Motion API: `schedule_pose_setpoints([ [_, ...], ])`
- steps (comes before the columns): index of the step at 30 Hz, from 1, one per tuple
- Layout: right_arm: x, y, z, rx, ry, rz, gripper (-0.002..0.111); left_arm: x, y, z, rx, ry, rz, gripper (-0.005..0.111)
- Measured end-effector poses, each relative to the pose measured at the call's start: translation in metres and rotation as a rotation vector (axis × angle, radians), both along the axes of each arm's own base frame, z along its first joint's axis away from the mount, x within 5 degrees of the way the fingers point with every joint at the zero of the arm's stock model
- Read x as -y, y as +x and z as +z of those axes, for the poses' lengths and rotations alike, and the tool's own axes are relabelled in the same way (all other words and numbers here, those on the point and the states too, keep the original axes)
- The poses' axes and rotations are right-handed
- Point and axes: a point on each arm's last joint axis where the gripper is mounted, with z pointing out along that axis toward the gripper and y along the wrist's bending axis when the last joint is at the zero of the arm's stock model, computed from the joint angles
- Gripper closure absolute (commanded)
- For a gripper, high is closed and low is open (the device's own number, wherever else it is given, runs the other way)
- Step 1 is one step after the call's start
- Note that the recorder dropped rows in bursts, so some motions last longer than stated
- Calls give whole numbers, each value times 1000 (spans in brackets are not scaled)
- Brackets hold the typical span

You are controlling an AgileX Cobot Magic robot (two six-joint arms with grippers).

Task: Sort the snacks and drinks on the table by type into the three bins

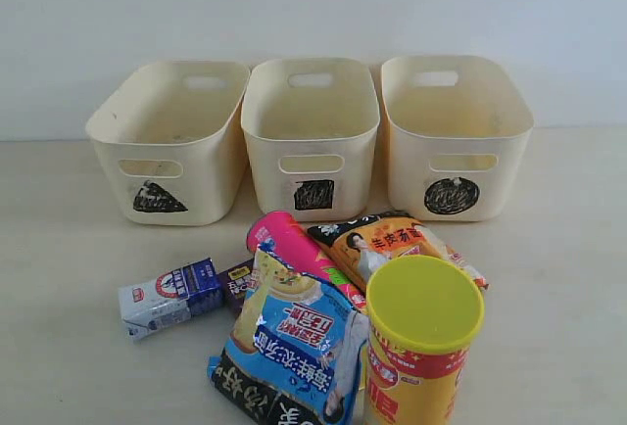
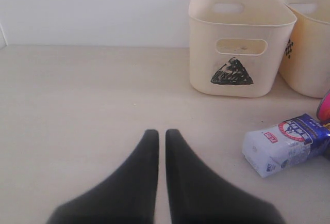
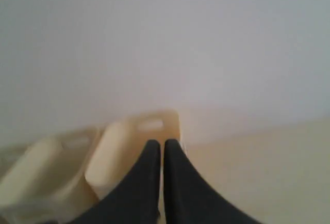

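Note:
Three cream bins line the back: triangle bin (image 1: 168,141), square bin (image 1: 311,136), circle bin (image 1: 454,136). In front lie the white-and-blue carton (image 1: 168,296), the dark purple carton (image 1: 236,283), the pink chip tube (image 1: 297,247), the orange bag (image 1: 387,242) and the blue-white bag (image 1: 294,342). The yellow-red tube (image 1: 419,342) stands upright at the front. My left gripper (image 2: 162,134) is shut and empty above bare table, left of the carton (image 2: 283,144) and the triangle bin (image 2: 238,41). My right gripper (image 3: 163,144) is shut and empty, held high before a blurred bin (image 3: 135,144). Neither gripper shows in the exterior view.
A pale wall (image 1: 313,4) rises right behind the bins. The beige tabletop (image 1: 59,278) runs left of the pile, and more of it (image 1: 568,278) lies to the right. The bins stand close together, nearly touching.

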Motion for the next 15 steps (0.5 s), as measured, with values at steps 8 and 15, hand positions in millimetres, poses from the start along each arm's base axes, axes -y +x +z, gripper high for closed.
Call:
schedule_pose_setpoints([
  [8, -30, 6, -25, -589, -177, 304, 109, 0, 0, 0, 0, 0, 0, 103],
  [15, -68, -9, -40, -866, -331, 780, 80, 0, 0, 0, 0, 0, 0, 103],
])
